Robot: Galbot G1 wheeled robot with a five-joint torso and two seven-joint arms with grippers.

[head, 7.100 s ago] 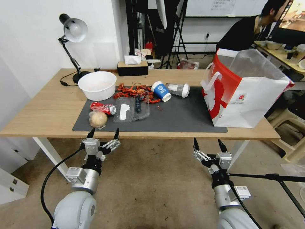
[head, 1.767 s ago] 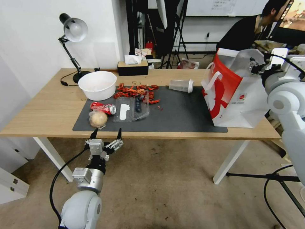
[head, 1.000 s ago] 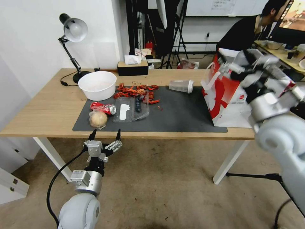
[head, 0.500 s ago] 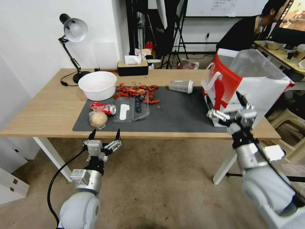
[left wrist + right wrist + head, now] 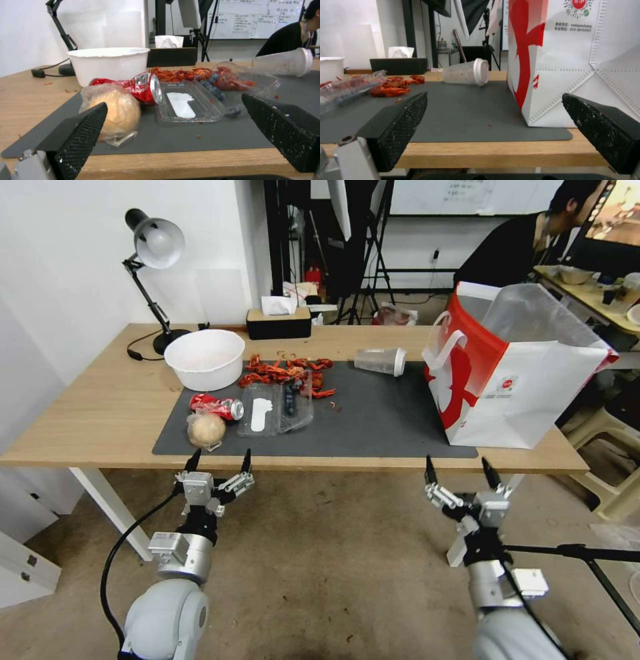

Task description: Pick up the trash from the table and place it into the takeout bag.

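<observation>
The takeout bag stood on the tabletop's right end, its contents hidden behind frosted liner. Trash lay across the mat. Left gripper and right gripper hovered below the near edge, jaws spread, empty.

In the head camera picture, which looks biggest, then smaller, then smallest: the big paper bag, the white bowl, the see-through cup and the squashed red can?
1. takeout bag, by far the biggest.
2. white bowl.
3. clear plastic cup and crushed red can look about alike; the can lies nearer the camera, so I will not rank them.
</observation>
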